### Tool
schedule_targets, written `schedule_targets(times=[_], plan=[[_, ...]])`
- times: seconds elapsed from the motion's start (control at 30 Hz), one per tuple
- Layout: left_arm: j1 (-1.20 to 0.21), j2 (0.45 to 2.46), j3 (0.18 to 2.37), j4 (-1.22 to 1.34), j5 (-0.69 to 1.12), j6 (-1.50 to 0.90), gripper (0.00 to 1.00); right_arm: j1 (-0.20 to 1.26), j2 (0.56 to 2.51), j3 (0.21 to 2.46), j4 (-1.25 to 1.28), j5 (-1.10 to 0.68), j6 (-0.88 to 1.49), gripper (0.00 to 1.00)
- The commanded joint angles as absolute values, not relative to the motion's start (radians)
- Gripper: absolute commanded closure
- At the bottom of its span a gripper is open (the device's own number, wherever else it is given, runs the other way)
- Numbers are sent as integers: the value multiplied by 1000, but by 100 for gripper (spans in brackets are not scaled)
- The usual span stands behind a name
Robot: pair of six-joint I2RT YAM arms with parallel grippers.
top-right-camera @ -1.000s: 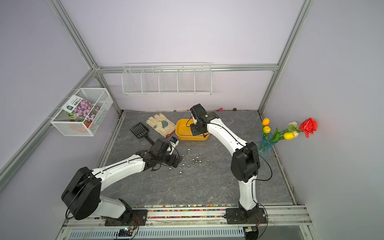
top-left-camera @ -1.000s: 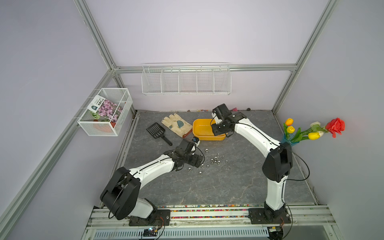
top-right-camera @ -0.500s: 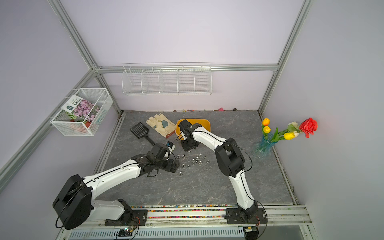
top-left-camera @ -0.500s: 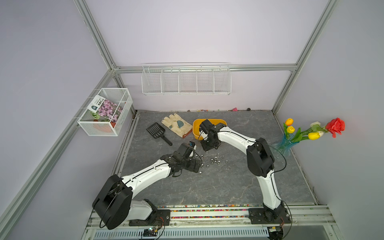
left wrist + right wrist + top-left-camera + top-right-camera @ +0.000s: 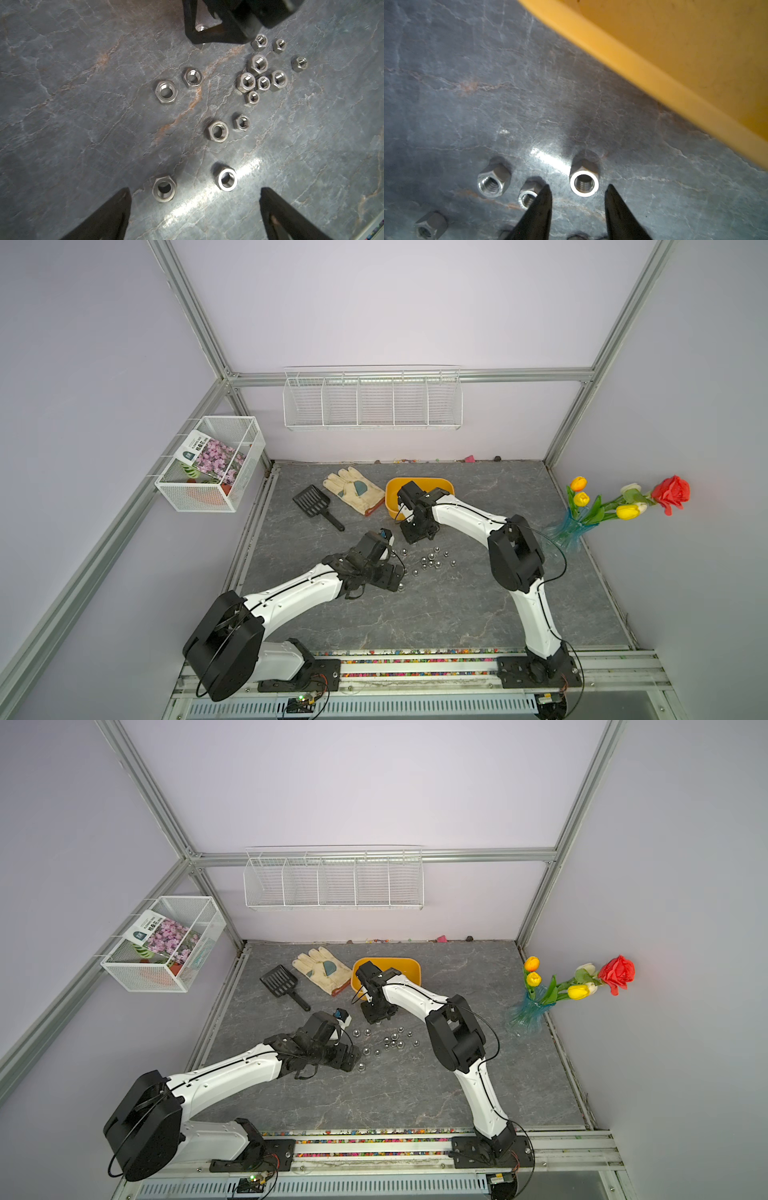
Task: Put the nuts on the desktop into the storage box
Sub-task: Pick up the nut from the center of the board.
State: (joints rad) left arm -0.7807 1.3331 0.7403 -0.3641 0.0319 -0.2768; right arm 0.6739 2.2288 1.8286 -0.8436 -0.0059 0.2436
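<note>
Several silver nuts [image 5: 432, 562] [image 5: 395, 1042] lie scattered on the dark marbled desktop [image 5: 457, 614], in front of the yellow storage box [image 5: 391, 499] [image 5: 409, 969]. My left gripper [image 5: 395, 578] [image 5: 194, 190] hangs low at the cluster's near-left edge. It is open wide, with two nuts [image 5: 164, 190] just beyond its fingertips. My right gripper [image 5: 417, 537] [image 5: 578, 186] points down between the box and the nuts. It is partly open and holds nothing. One nut [image 5: 584, 182] stands just past its tips, and another [image 5: 528, 196] sits outside one finger. The box rim [image 5: 633, 62] is close by.
A pale work glove [image 5: 353, 491] and a black scoop [image 5: 313, 504] lie left of the box. A vase of flowers [image 5: 582, 522] stands at the right edge. A wire rack [image 5: 372, 400] hangs on the back wall and a mesh basket [image 5: 212, 464] on the left.
My right gripper has come from above the box down to the desktop in front of it, and its jaws have narrowed slightly. The left arm has edged back, still open.
</note>
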Motion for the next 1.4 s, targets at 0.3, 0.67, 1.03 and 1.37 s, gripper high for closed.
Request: schedule_targets(times=[0.3, 0.67, 1.03, 1.37], plan=[[-788, 1345, 742, -353, 44, -273, 1, 677, 2300, 1834, -833, 53, 259, 60], [-792, 1355, 744, -352, 56, -265, 1, 679, 2294, 1820, -838, 56, 259, 67], [-807, 1345, 730, -298, 73, -235, 1, 681, 2293, 1808, -834, 76, 268, 87], [-810, 1263, 677, -195, 40, -216, 1, 681, 2195, 1836, -848, 75, 276, 90]])
